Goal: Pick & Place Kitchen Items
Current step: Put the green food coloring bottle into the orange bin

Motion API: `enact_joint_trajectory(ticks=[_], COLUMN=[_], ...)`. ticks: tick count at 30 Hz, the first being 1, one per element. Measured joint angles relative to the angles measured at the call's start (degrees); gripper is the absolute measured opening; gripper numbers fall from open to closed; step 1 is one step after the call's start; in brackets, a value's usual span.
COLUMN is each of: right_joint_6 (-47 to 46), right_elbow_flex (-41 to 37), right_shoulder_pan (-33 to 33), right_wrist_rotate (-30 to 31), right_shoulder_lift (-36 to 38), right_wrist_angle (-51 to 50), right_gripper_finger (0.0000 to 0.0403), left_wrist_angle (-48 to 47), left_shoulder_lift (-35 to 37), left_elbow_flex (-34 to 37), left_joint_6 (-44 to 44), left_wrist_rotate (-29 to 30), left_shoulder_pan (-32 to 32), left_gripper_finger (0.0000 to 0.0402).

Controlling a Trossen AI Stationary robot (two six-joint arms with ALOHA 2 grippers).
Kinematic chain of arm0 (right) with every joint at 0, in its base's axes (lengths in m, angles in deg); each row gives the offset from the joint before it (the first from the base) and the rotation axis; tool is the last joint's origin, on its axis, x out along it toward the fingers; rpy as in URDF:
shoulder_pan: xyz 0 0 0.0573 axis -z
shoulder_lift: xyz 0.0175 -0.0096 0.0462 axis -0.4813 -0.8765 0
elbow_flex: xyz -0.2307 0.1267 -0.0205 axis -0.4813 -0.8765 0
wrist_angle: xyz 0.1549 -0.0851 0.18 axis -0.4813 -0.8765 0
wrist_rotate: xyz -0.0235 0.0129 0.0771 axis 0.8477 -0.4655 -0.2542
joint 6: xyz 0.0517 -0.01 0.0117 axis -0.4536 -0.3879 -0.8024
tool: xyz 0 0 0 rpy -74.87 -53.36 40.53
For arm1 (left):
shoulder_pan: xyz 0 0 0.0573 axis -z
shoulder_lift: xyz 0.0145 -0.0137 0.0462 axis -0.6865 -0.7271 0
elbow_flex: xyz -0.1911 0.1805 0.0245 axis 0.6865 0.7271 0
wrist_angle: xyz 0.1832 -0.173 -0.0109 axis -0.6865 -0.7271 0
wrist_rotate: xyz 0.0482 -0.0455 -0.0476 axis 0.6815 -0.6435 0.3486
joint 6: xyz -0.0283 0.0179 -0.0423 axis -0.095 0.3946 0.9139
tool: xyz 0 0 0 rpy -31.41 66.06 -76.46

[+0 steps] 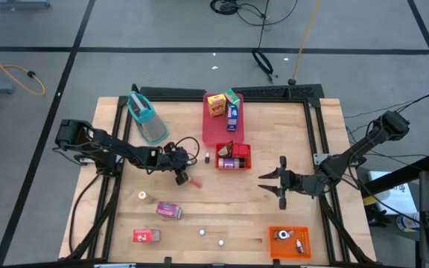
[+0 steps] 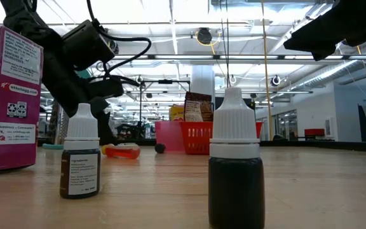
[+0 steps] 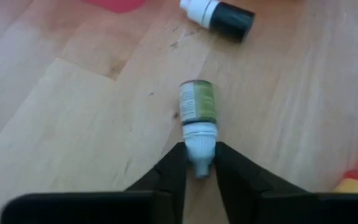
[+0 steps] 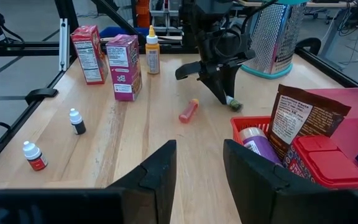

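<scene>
My left gripper (image 1: 180, 176) (image 3: 199, 155) is near the table's middle, shut on a small green-labelled dropper bottle (image 3: 197, 101). The right wrist view shows this gripper (image 4: 226, 94) slanting down at the bottle (image 4: 234, 103). Beside it lie an orange-red tube (image 1: 194, 181) (image 4: 188, 111) and a dark dropper bottle (image 3: 221, 12), each on its side. My right gripper (image 1: 275, 183) (image 4: 197, 158) hovers open to the right of the red basket (image 1: 233, 157), touching nothing. A pink carton (image 1: 168, 211), a red carton (image 1: 146, 236) and a yellow bottle (image 1: 143, 196) stand toward the near left. My left gripper pinches the green-labelled bottle by its white cap (image 3: 199, 138), one finger (image 3: 174, 163) on either side. The fingers slant down from the table's left and lie along the bottle, whose body points away from them. The bottle sits at table height; whether it rests on the wood I cannot tell.
A pink tray (image 1: 216, 132) at the far middle carries a yellow carton (image 1: 215, 105) and a blue-green carton (image 1: 233, 108). A teal grater (image 1: 147, 119) stands far left. An orange bin (image 1: 289, 240) sits near right. Two small bottles (image 1: 202, 232) (image 1: 220, 242) stand by the near edge.
</scene>
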Motion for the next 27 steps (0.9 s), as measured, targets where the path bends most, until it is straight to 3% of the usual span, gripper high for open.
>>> enact_joint_trajectory(ticks=[5, 12, 19, 27], right_joint_6=[0.00, 0.00, 0.00, 0.05], right_elbow_flex=[0.00, 0.00, 0.00, 0.00], right_shoulder_pan=[0.00, 0.00, 0.78, 4.27], right_wrist_rotate=[0.00, 0.02, 0.04, -0.07], right_shoulder_lift=[-0.02, -0.02, -0.02, -0.02], right_wrist_angle=[-0.03, -0.07, -0.02, 1.60], right_gripper_finger=[0.0128, 0.0128, 0.0128, 0.0128], left_wrist_angle=[0.47, 1.60, -0.65, -0.51], left_shoulder_lift=[-1.43, -0.67, 4.64, 10.04], left_elbow_flex=[-0.06, -0.39, -2.17, -8.49], left_joint_6=[-0.09, -0.52, -0.51, -4.12], left_wrist_rotate=[-0.69, -1.29, -5.17, -4.20], left_shoulder_pan=[-0.01, 0.09, 1.75, 4.89], left_gripper_finger=[0.0022, 0.0033, 0.0022, 0.0033])
